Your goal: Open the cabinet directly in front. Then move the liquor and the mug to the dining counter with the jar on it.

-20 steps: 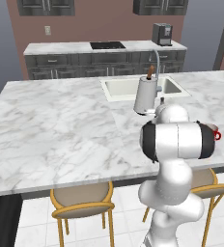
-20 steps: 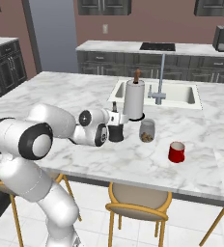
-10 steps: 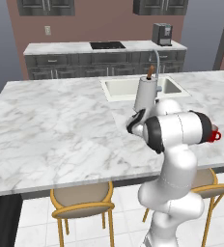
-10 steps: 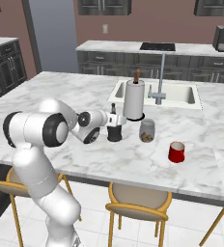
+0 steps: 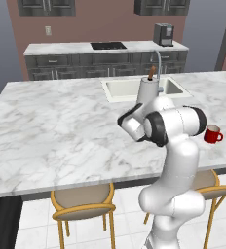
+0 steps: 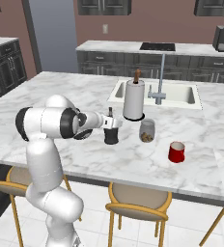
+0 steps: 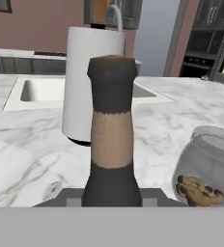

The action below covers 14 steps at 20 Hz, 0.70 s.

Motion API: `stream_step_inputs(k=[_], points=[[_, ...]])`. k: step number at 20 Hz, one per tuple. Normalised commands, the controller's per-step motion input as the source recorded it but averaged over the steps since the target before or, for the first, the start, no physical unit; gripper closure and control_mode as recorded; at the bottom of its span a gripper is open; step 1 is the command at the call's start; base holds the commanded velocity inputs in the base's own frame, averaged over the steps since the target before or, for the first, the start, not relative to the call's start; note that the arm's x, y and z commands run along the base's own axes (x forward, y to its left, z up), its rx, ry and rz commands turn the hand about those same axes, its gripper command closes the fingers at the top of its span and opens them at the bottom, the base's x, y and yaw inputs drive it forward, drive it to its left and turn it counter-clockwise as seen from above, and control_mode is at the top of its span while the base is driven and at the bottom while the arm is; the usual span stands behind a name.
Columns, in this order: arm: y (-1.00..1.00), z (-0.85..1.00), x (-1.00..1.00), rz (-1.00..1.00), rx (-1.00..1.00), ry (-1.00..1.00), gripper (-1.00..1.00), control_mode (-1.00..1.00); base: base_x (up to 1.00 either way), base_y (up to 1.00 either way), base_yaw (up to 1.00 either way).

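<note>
My gripper [image 6: 112, 124] is shut on the liquor [image 6: 111, 135], a small near-black bottle held upright at the dining counter [image 6: 56, 94]. I cannot tell whether its base touches the marble. In the hand view the liquor's neck [image 7: 112, 140] stands close in front, with its brownish band and dark top. The jar [image 6: 147, 130], clear glass with brownish contents, stands just right of the bottle, and the hand view shows the jar [image 7: 208, 166] at lower right. The red mug [image 6: 176, 152] stands on the counter further right, near the front edge. In the left base view the mug [image 5: 213, 134] is beside my arm.
A white paper towel roll [image 6: 133, 100] stands behind the bottle, by the inset sink [image 6: 176, 94] and faucet [image 6: 160, 77]. Yellow-legged stools [image 6: 135, 205] sit under the counter's front edge. Dark wall cabinets [image 6: 104, 6] and a coffee machine [image 6: 223, 38] are at the back wall.
My arm's elbow and upper links have swung over toward the counter. The bottle has stayed in the gripper and almost in place beside the jar.
</note>
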Motion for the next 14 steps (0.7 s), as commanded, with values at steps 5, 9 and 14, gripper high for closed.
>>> stream_step_inputs(k=[5, 9, 14], points=[[-0.02, -0.41, 0.31, 0.0, -0.01, -0.03, 1.0, -1.0, 0.0, 0.0, 0.0], [-0.29, -0.32, 0.59, 0.0, 0.0, -0.03, 1.0, -1.0, 0.0, 0.0, 0.0], [-0.46, -0.43, 0.44, 0.01, 0.0, -0.02, 1.0, -1.0, 0.0, 0.0, 0.0]])
